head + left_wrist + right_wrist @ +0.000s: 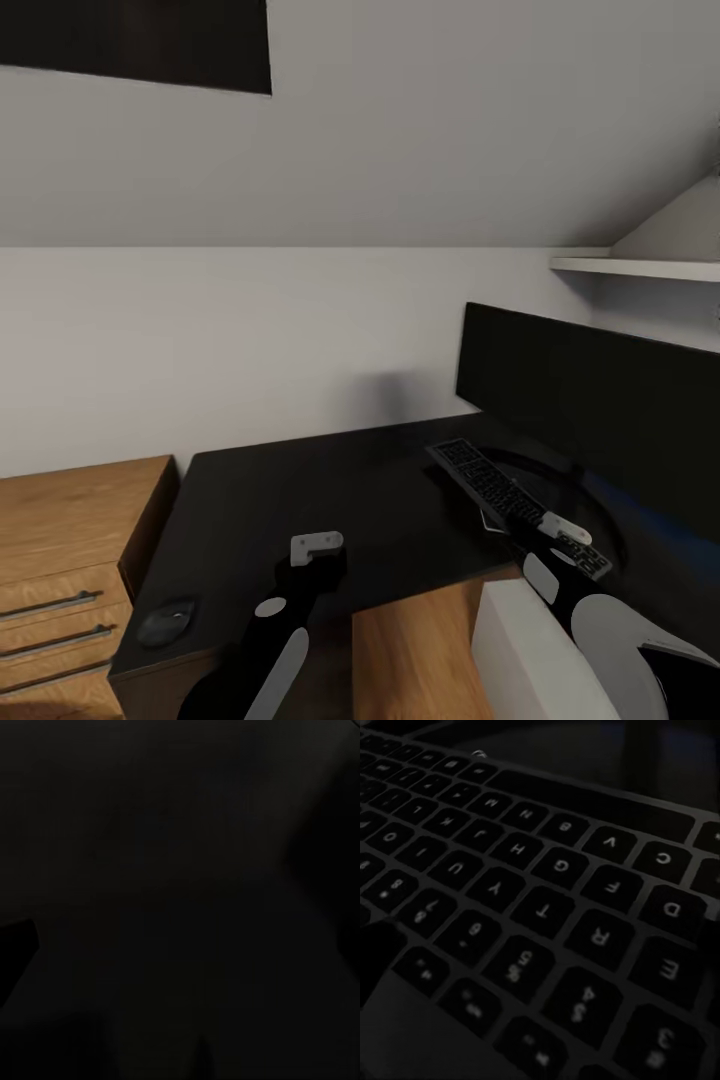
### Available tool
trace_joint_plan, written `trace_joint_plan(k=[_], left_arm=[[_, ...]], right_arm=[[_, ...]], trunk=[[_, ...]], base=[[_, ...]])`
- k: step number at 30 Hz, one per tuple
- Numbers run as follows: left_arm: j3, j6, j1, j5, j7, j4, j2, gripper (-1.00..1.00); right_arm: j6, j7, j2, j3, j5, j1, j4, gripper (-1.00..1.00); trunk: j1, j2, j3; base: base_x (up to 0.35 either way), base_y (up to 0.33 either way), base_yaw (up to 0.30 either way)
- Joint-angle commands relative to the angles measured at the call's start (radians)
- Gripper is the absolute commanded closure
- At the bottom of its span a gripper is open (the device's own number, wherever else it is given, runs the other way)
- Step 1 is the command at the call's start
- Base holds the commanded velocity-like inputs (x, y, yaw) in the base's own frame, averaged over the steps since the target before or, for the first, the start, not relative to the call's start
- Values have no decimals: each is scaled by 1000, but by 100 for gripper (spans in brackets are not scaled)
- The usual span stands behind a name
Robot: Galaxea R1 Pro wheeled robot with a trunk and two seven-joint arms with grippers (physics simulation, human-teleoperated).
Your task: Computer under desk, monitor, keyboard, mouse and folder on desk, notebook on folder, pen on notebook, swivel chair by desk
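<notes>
On view are one glossy black desk (300, 490), one monitor (600, 410) at three o'clock, one keyboard (490, 485) before it, one mouse (165, 622) at eight o'clock, one wooden drawer cabinet (60, 560) at nine, one white shelf (640, 267), one dark skylight (140, 40) and two robot arms.

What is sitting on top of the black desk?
On the desk sit the monitor, the keyboard before it and the mouse near the corner. The right gripper covers some of the keyboard.

Wooden drawer cabinet (70, 560) at left, white shelf (640, 267) upper right.
</notes>
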Motion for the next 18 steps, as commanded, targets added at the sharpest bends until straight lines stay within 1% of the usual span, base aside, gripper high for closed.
trace_joint_plan(k=[1,9,18], left_arm=[[-2,2,-1,9,8,-1,0,-100],[-2,2,-1,9,8,-1,0,-100],[-2,2,-1,10,8,-1,0,-100]], right_arm=[[-5,-2,0,-10,-18,0,12,-100],[-5,-2,0,-10,-18,0,12,-100],[-5,-2,0,-10,-18,0,12,-100]], trunk=[[0,-1,-1],[0,-1,-1],[0,-1,-1]], base=[[-125,79,0],[-177,149,0],[-121,92,0]])
